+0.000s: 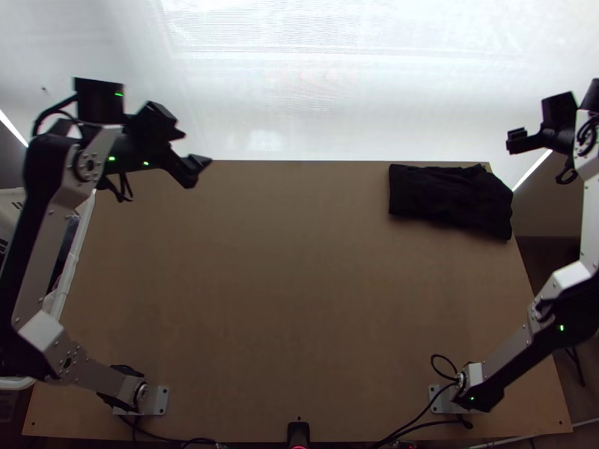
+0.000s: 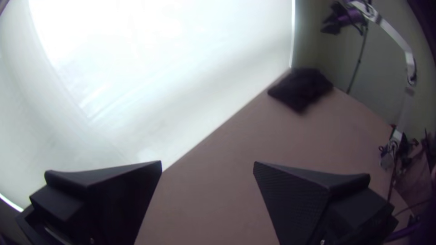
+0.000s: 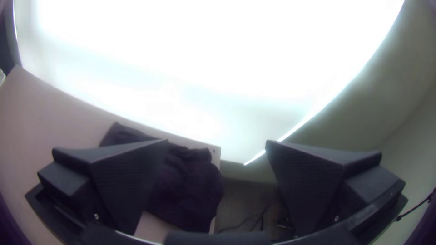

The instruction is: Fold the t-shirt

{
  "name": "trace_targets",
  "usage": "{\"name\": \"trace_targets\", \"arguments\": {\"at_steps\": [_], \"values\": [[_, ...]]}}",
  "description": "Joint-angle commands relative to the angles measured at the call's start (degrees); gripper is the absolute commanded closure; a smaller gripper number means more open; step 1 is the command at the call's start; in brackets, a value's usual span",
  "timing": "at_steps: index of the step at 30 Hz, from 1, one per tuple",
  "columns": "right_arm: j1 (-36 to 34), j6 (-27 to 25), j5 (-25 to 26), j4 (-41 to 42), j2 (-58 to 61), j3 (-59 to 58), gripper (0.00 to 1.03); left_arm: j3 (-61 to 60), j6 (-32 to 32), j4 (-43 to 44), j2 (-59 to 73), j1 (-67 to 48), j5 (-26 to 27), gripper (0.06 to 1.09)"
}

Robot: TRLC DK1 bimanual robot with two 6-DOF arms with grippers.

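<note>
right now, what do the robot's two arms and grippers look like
Both the left arm and right arm have silver-grey links with black joints, small green lights and black cables. The left gripper and right gripper are black, with wide, flat, wedge-shaped fingers that have finely textured inner faces.

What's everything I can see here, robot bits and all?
T-shirt: one, black, folded into a bundle, table's far right corner
Table: one, light wood, between the arms
Backdrop: one, bright white, beyond the far edge
Container: one, white, past the table's left edge
Cables: several, black, by both arm bases
Small device: one, black, middle of the near edge
Arms: two, silver-grey and black, left and right
Hands: two, black, open; left hand, right hand, both empty
</note>
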Motion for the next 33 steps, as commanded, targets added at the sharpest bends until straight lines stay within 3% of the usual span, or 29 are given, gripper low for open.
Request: {"name": "trace_targets", "arguments": {"at_steps": [1, 6, 10, 12, 17, 21, 24, 26, 29, 32, 33], "values": [[8.06, 8.34, -0.63, 0.81, -20.37, -4.13, 0.04, -4.82, -11.47, 10.69, -12.55, 6.72, -6.72, 0.1], [16.05, 14.67, -1.24, 2.3, -35.49, -17.05, 0.04, -21.17, -11.04, 23.78, -30.66, 9.18, -9.1, 0.1], [20.62, 15.11, -3.09, 15.05, -51.39, -36.74, 0.04, -31.89, -11.91, 24.58, -41.2, 12.61, -9.1, 0.1], [23.0, 15.02, -3.18, 22.78, -58.43, -45.71, 0.04, -40.24, -11.21, 29.23, -47.09, 14.89, -9.1, 0.1], [22.38, 16.07, -2.74, 35.79, -70.73, -65.66, 0.04, -63.71, -9.98, 45.41, -63.79, 16.65, -9.1, 0.1], [21.77, 16.07, -1.95, 43.87, -87.08, -88.77, 0.04, -80.76, -10.51, 48.48, -79.96, 16.83, -9.01, 0.1], [20.27, 12.03, -1.95, 53.02, -104.66, -107.23, 0.04, -92.89, -9.8, 49.8, -92.97, 16.65, -8.92, 0.1], [19.57, 11.06, -1.95, 55.3, -105.71, -111.89, 0.04, -96.93, -8.93, 50.06, -92.79, 16.83, -9.1, 0.1], [18.16, 9.04, -2.74, 56.79, -105.97, -116.55, 0.04, -105.19, -5.59, 60.79, -92.88, 17.36, -8.39, 0.1], [19.39, 9.92, -4.05, 53.63, -105.1, -116.63, 0.04, -111.96, -6.64, 70.1, -92.27, 17.18, -8.04, 0.1], [20.54, 9.66, -4.32, 53.37, -105.01, -116.63, 0.04, -112.57, -6.9, 67.99, -92.71, 17.18, -7.34, 0.1]]}}
